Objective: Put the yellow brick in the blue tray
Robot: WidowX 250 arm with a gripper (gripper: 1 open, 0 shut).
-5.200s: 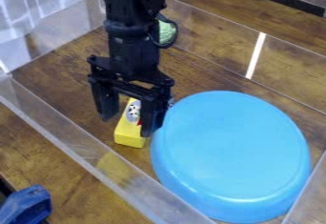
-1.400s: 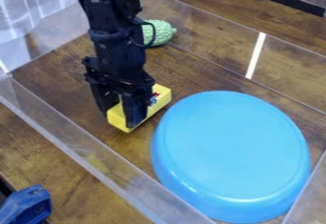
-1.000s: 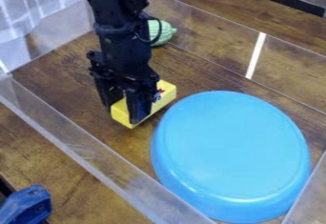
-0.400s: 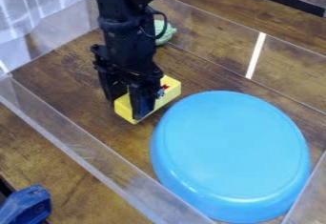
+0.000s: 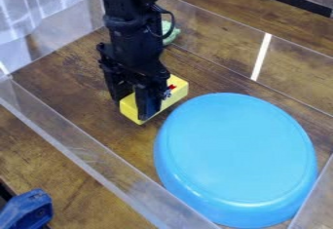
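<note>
The yellow brick (image 5: pixel 142 109) lies low over the wooden floor of the bin, just left of the blue tray (image 5: pixel 237 157). Its red strip shows at the right end. My gripper (image 5: pixel 140 98) points straight down and is shut on the yellow brick, the black fingers (image 5: pixel 120 92) clamped on its sides. The brick's top is mostly hidden behind the fingers. The round light-blue tray fills the lower right of the view with nothing in it, its rim close to the brick.
Clear plastic bin walls (image 5: pixel 78 155) run along the front left and the back. A green bumpy object (image 5: pixel 166 33) lies behind the arm, partly hidden. A blue thing (image 5: pixel 23 213) sits outside the bin at the bottom left corner.
The gripper closed on the yellow brick and has shifted slightly right and back toward the tray's edge with the brick in its grip. In the last half second it barely moved.
</note>
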